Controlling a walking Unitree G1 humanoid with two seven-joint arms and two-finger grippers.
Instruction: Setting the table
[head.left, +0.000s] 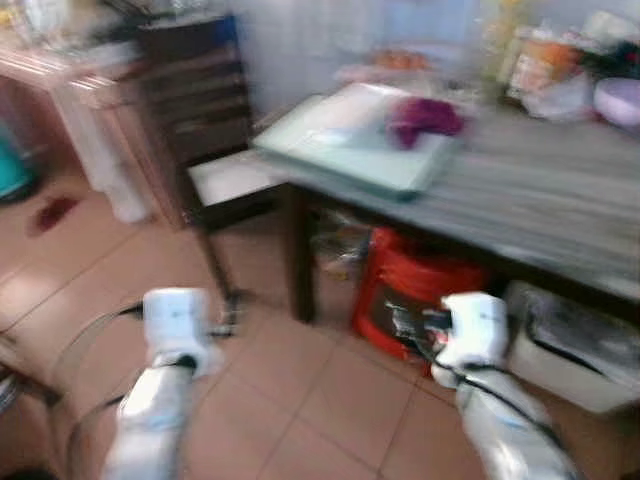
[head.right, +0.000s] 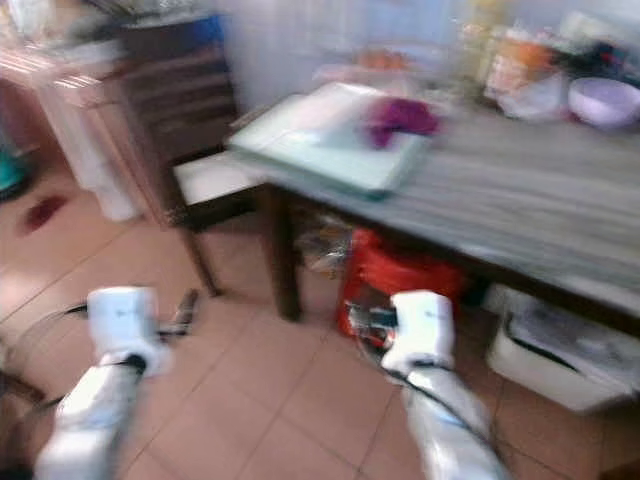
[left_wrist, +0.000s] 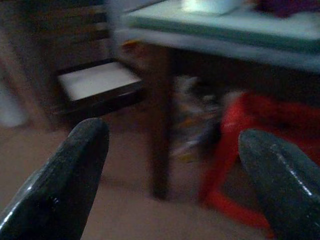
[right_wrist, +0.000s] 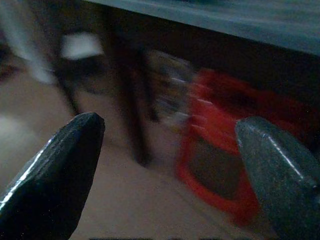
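Observation:
The picture is blurred. A grey wooden table (head.left: 540, 200) stands ahead and to the right. On its near left corner lies a pale green tray (head.left: 350, 140) with a purple thing (head.left: 425, 118) on it. My left arm (head.left: 178, 330) and right arm (head.left: 470, 330) are held at about table-top height over the tiled floor, short of the table. In the left wrist view my left gripper (left_wrist: 175, 135) is open, its fingers (left_wrist: 75, 165) wide apart and empty. My right gripper (right_wrist: 170, 125) is open as well, facing the space under the table.
A red plastic stool (head.left: 410, 290) and a white box (head.left: 570, 350) sit under the table. A dark chair with a white seat (head.left: 235, 175) stands at the table's left end. Bottles and a lilac bowl (head.left: 620, 100) crowd the far right. A pink side table (head.left: 60, 70) is far left.

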